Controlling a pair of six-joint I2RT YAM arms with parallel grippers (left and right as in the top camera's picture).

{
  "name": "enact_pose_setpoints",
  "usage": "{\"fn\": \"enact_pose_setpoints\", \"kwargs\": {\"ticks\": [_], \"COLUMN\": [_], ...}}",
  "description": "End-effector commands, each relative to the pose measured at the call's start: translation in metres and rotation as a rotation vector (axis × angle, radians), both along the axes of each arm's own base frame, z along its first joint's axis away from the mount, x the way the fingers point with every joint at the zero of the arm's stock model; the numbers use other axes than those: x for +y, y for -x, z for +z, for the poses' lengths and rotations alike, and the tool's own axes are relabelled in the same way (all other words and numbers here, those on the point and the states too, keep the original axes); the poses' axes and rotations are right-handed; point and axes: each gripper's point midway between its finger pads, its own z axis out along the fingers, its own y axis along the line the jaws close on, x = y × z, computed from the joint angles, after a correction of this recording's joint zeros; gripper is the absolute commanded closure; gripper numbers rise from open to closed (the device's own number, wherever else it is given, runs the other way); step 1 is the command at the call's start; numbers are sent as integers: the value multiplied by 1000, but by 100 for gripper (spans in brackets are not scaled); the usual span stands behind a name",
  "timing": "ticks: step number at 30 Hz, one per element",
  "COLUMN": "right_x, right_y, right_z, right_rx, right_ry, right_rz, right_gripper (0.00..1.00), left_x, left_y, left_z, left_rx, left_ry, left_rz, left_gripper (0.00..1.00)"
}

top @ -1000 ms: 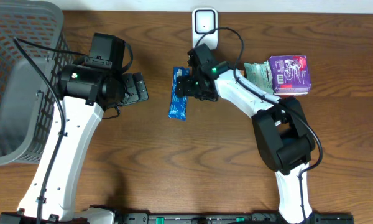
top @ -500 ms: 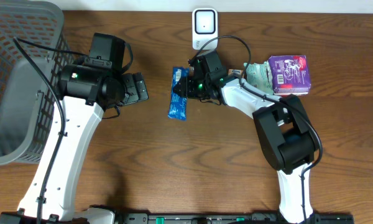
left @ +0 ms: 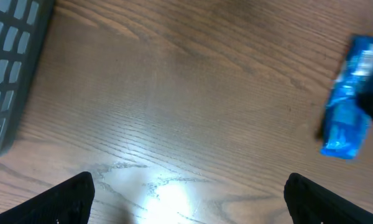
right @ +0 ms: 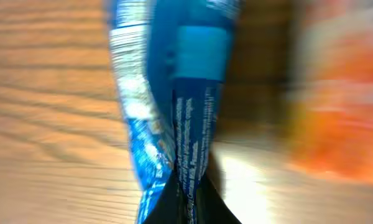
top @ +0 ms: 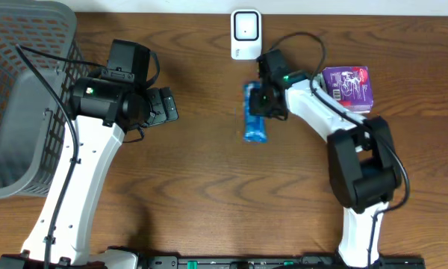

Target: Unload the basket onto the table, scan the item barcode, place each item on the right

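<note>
A blue snack packet (top: 254, 115) hangs just below the white barcode scanner (top: 245, 33) at the table's back edge. My right gripper (top: 266, 104) is shut on the packet's upper right side. The right wrist view shows the packet (right: 174, 118) pinched between my dark fingers (right: 165, 208) at the bottom, blurred. My left gripper (top: 164, 106) stands wide open over bare wood at centre left, nothing between its fingertips (left: 71, 196). The packet (left: 348, 118) shows at the right edge of the left wrist view.
A grey mesh basket (top: 19, 97) fills the far left. A purple box (top: 346, 87) and a greenish packet (top: 308, 88) lie at the back right, close behind my right arm. An orange blur (right: 342, 112) sits right of the packet in the right wrist view.
My right gripper has shut on the blue packet and carried it to the right, from left of the scanner to just below it. The left arm has not moved.
</note>
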Motion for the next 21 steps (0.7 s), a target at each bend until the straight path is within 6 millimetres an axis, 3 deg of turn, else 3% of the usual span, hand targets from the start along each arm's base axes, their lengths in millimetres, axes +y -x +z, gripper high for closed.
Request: {"fn": "enact_pose_setpoints", "kwargs": {"ticks": [1,5,8,10,13,16,19,21], "right_x": [-31,-37,-26,-14,-2,-4,11,12], "right_y": [-20,-16,-11,-6,1,12,10,7], "right_z": [54,69,75,66,33,11,9,10], "right_rx": [-222,-308,-355,-352,-306,-227,-166,-149], "right_ry": [319,584,701,728,754,652,494,479], "right_rz": [13,61,120,172,227,116,177,273], "right_gripper": [99,99,99,99,99,97,75,39], "left_x": [5,5,5,5,5,5,5,5], "left_y": [-1,-1,-1,-1,-1,-1,-1,-1], "left_z": [3,3,3,3,3,3,3,3], "left_rx": [-10,-10,-10,-10,-10,-10,-10,-10], "left_ry": [-20,-20,-20,-20,-20,-20,-20,-20], "left_rz": [6,6,6,6,6,6,6,6], "left_gripper": [2,2,2,2,2,2,2,2]}}
